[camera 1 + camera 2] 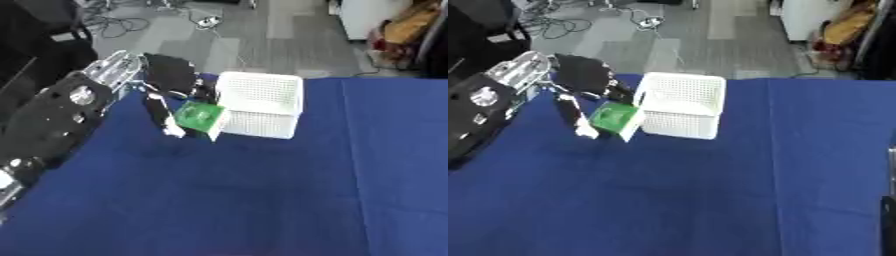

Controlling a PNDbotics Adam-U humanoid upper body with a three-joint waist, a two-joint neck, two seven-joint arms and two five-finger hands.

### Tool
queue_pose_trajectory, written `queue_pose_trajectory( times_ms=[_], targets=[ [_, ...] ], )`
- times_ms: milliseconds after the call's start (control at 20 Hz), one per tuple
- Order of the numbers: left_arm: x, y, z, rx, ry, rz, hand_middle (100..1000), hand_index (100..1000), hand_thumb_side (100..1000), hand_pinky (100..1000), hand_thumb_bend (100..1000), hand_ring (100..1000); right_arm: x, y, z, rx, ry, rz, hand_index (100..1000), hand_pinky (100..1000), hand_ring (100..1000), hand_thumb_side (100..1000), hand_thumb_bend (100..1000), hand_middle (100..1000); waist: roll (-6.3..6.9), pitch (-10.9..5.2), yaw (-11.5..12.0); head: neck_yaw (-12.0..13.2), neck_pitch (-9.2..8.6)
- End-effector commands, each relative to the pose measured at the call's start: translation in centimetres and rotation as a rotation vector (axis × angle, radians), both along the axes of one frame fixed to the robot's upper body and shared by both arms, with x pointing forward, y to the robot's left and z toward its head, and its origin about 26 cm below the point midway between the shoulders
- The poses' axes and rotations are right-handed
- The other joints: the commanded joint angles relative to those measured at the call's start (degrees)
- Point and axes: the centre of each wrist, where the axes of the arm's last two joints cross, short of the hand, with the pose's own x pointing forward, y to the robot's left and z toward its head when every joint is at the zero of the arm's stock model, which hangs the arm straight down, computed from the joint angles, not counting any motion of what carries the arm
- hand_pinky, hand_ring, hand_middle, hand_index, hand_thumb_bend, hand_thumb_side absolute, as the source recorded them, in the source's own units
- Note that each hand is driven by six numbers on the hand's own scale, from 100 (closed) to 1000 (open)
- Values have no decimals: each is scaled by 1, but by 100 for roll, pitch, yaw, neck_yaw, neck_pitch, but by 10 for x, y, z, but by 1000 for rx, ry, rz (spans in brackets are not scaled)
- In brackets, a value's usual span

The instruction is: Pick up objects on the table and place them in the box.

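A small green and white box [202,118] hangs just left of the white mesh basket [260,102], touching or nearly touching its left wall. My left hand [168,80] comes in from the left and is shut on the green box, with the thumb [164,117] down its near side and the other fingers behind it. The basket stands on the blue table [262,190] near the far edge; its inside looks empty from here. Of my right hand, only a dark sliver [888,215] shows at the right edge in the right eye view.
The blue cloth covers the whole table in front of and to the right of the basket. Beyond the far edge lies grey floor with cables [122,22] and furniture at the upper right.
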Motion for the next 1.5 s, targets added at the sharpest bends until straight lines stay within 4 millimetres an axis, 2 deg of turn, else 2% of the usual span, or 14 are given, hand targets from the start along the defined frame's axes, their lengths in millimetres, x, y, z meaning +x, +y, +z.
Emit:
queue_pose_trajectory(
  times_ms=[50, 400, 650, 1050, 1250, 1500],
  targets=[
    [-2, 9, 35, -21, -55, 18, 100, 324, 923, 100, 132, 100, -3, -2, 7, -12, -24, 1, 529, 244, 289, 1000, 100, 320, 5, -79, -4, -62, 6],
    [1, 6, 59, -58, -93, 38, 100, 324, 923, 100, 131, 100, -3, 0, 7, -11, -20, 9, 529, 243, 288, 1000, 100, 320, 14, -79, -35, -88, -20],
    [7, -4, 67, -62, -113, 40, 102, 325, 923, 100, 132, 100, -3, 1, 7, -7, -16, 15, 529, 242, 287, 1000, 100, 319, 18, -71, -75, -178, -226],
    [29, -22, 52, -24, -107, 84, 119, 323, 925, 100, 135, 100, -3, 5, 8, -1, -12, 33, 529, 240, 285, 1000, 100, 318, 0, -46, -173, -193, -501],
    [41, -36, 43, 25, -147, 119, 131, 317, 925, 100, 138, 100, -3, 9, 8, 7, -14, 52, 530, 243, 286, 1000, 100, 319, -8, -27, -263, -84, -587],
    [53, -40, 29, 14, -254, 159, 133, 312, 918, 100, 140, 100, -3, 16, 10, 21, -18, 88, 530, 244, 286, 1000, 100, 319, -1, 22, -419, 58, -699]
  ],
)
